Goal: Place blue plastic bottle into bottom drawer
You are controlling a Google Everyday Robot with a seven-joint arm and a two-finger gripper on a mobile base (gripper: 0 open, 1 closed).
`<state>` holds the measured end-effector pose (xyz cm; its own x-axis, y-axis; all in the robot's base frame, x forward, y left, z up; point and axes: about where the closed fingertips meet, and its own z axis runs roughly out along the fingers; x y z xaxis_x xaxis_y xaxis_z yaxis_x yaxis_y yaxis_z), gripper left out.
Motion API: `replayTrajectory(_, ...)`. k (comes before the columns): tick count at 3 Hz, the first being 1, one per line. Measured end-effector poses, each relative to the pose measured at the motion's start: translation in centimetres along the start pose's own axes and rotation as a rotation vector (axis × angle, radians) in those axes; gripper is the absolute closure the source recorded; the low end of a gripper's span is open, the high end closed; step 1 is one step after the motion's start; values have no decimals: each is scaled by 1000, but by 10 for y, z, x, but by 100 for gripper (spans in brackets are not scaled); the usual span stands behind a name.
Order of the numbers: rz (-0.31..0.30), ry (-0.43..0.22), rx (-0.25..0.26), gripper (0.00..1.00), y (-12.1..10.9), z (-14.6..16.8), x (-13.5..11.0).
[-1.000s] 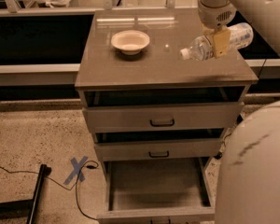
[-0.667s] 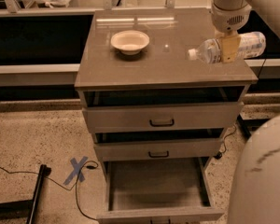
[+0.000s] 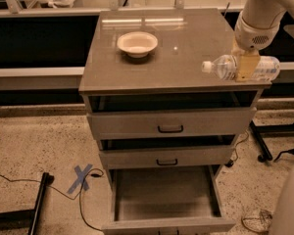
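The blue plastic bottle (image 3: 224, 66) lies sideways in the air above the cabinet top's right front corner, white cap pointing left. My gripper (image 3: 247, 66) comes down from the white arm at upper right and is shut on the bottle's middle, one tan finger across its front. The bottom drawer (image 3: 167, 224) is pulled far out at the foot of the grey cabinet, its tray bare inside. It lies well below and to the left of the bottle.
A cream bowl (image 3: 137, 43) sits on the cabinet top (image 3: 152, 75) toward the back. Two shallower drawers (image 3: 170, 124) with dark handles stick out slightly above the bottom one. A blue tape cross (image 3: 82, 177), cables and a black stand leg lie on the speckled floor at left.
The arm has carried the bottle rightward and toward the cabinet's front edge, keeping it held sideways. The white robot body at lower right now shows less.
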<state>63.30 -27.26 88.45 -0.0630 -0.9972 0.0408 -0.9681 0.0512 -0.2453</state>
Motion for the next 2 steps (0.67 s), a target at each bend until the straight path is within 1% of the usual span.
replayTrajectory(1, -3, -3, -2, 100, 1, 1, 0)
replayTrajectory(2, -2, -40, -60, 100, 2, 24, -6)
